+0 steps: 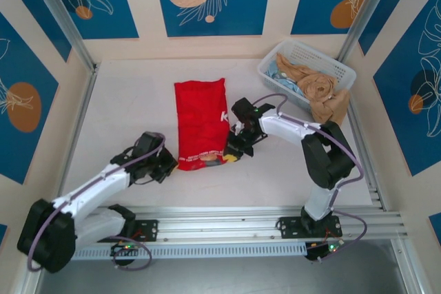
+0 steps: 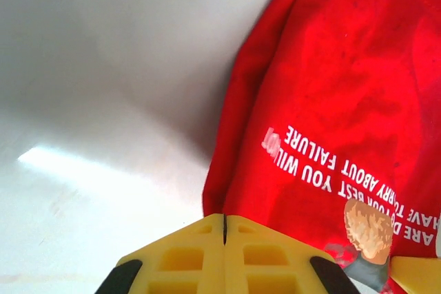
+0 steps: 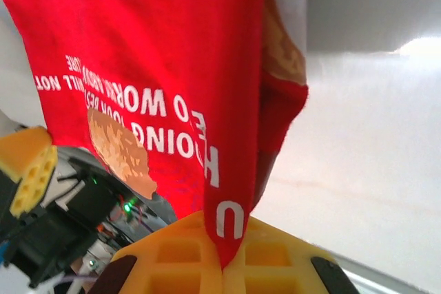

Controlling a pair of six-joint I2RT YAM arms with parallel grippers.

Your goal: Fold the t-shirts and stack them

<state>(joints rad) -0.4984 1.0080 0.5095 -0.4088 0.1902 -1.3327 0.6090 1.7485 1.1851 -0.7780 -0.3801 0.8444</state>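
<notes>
A bright red t-shirt (image 1: 200, 125) lies folded into a long strip in the middle of the white table. It has white lettering and a tan cartoon print near its near end. My left gripper (image 1: 170, 164) is at the strip's near-left corner. In the left wrist view its yellow jaws (image 2: 224, 219) are shut, with the red cloth (image 2: 331, 87) running down behind the tips. My right gripper (image 1: 234, 149) is at the near-right corner. Its jaws (image 3: 224, 259) are shut on a fold of the shirt (image 3: 151, 53), which rises from between them.
A white lattice basket (image 1: 337, 68) with tan and pale blue clothes stands at the back right. A tan garment (image 1: 332, 105) hangs over its near rim. An aluminium rail (image 1: 262, 222) runs along the near edge, and frame posts stand at the back corners.
</notes>
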